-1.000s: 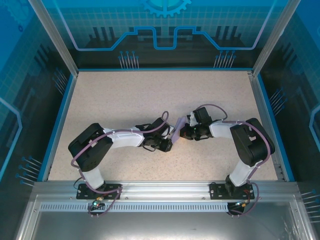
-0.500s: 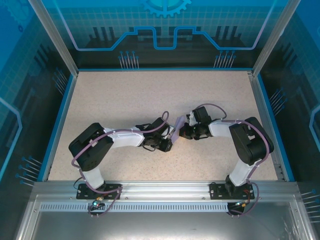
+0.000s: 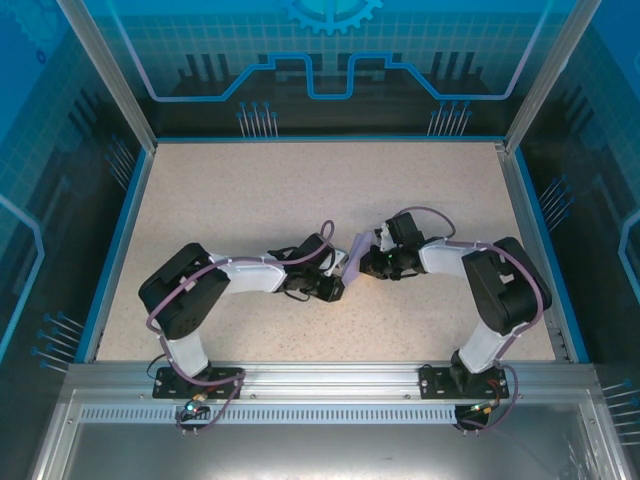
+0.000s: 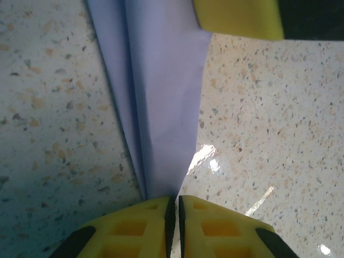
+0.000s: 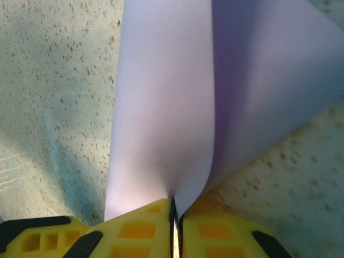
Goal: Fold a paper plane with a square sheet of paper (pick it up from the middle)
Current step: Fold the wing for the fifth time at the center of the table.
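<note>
Left jaws are closed on the narrow end of the folded paper (image 4: 161, 91) — right jaws are at its side edge, desk (image 4: 258, 134) beneath both.

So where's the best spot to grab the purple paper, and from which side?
By a narrow end, coming in steeply from above. The purple paper is folded, and its layers gather to a thin edge there, so one pinch holds them all together. The left end effector pinches one end, the right end effector is at the side edge.
</note>
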Robot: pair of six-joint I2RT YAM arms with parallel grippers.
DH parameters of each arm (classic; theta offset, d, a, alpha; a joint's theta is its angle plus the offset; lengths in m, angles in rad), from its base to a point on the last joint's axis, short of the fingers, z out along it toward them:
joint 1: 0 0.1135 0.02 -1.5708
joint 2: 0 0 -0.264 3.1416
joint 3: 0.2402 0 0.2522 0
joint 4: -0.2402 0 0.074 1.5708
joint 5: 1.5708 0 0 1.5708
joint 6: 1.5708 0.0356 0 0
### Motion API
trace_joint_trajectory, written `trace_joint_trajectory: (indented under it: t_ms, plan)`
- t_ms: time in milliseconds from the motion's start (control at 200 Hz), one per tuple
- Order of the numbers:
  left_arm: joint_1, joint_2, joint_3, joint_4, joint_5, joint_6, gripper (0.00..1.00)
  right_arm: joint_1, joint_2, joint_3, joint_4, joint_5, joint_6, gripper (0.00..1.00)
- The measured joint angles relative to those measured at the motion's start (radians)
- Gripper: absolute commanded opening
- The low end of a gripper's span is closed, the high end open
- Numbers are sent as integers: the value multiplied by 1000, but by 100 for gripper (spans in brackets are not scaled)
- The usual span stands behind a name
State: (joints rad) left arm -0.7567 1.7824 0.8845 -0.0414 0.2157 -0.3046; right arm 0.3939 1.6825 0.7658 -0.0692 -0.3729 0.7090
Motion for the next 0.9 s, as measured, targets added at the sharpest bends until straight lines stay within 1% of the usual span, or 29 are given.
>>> trace_joint_trajectory:
  t_ms: [60, 185, 340, 465, 620, 900]
  plan:
    - [5, 4, -4, 17, 8, 0, 15, 0, -31, 0, -28, 13, -7, 18]
    - [12, 6, -11, 39, 22, 0, 15, 0, -103, 0, -84, 40, -20, 21]
    - [16, 10, -12, 51, 29, 0, 15, 2, -185, -7, -135, 55, -31, 20]
    - [16, 11, -12, 52, 29, 0, 15, 32, -221, -14, -132, 38, -20, 17]
    - [16, 11, -12, 53, 29, 0, 15, 98, -180, -14, -49, -2, 26, 11]
    - [18, 10, -20, 67, 34, 1, 15, 103, 23, -14, 126, -22, 115, 8]
